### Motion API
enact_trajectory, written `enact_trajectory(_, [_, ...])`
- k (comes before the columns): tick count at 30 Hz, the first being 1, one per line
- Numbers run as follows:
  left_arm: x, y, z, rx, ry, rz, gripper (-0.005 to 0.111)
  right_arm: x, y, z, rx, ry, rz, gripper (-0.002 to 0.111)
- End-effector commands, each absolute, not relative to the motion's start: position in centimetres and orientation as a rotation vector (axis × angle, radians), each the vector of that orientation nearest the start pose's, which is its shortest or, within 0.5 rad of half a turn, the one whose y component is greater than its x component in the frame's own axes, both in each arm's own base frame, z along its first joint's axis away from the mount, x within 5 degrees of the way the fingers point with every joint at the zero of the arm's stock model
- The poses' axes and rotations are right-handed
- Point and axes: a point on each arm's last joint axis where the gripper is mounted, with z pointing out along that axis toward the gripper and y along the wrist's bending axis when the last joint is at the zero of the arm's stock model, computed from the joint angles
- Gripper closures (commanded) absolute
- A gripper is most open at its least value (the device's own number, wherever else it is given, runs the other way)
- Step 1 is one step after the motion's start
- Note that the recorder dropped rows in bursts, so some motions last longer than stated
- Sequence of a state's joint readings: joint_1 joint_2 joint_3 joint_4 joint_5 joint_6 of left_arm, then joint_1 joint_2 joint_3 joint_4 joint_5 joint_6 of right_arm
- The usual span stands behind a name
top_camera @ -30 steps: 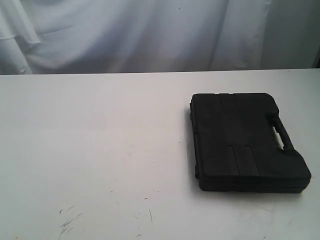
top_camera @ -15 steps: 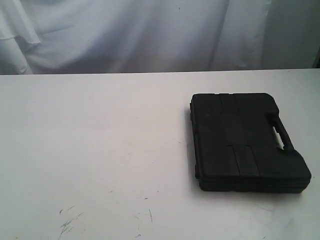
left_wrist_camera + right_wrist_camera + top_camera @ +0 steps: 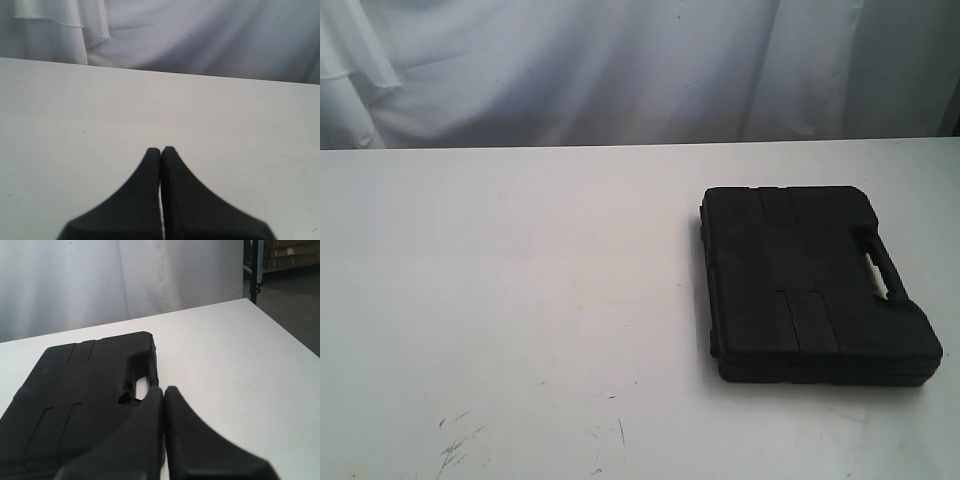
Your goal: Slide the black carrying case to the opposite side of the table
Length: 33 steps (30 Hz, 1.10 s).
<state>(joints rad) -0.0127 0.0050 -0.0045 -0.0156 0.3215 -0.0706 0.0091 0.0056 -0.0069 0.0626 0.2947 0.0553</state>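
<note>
The black carrying case (image 3: 810, 285) lies flat on the right half of the white table (image 3: 520, 300), its handle (image 3: 883, 270) facing the right edge. No arm shows in the exterior view. In the right wrist view the case (image 3: 75, 390) fills one side, and my right gripper (image 3: 164, 390) is shut with nothing in it, its tips well above the table and short of the handle (image 3: 140, 375). The left wrist view holds only bare table (image 3: 150, 105) under my left gripper (image 3: 161, 149), which is shut on nothing; the case is out of that view.
A white curtain (image 3: 620, 70) hangs behind the table's far edge. Dark scratches (image 3: 455, 445) mark the near left of the tabletop. In the right wrist view the table's corner (image 3: 247, 301) gives way to a dark floor and a shelf frame (image 3: 257, 270).
</note>
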Motion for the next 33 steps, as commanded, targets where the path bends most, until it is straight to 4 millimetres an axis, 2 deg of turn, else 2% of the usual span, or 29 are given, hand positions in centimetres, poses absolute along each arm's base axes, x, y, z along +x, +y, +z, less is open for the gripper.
enact_trajectory(1, [5.41,-0.1,18.48,-0.066,1.797,-0.074,0.107,5.34,0.19,18.21,0.061,1.828,0.083,0.108])
enact_trajectory(33, [5.41,-0.1,18.48,-0.066,1.797,-0.074,0.107,5.33,0.17,18.15,0.047,1.836,0.068,0.108])
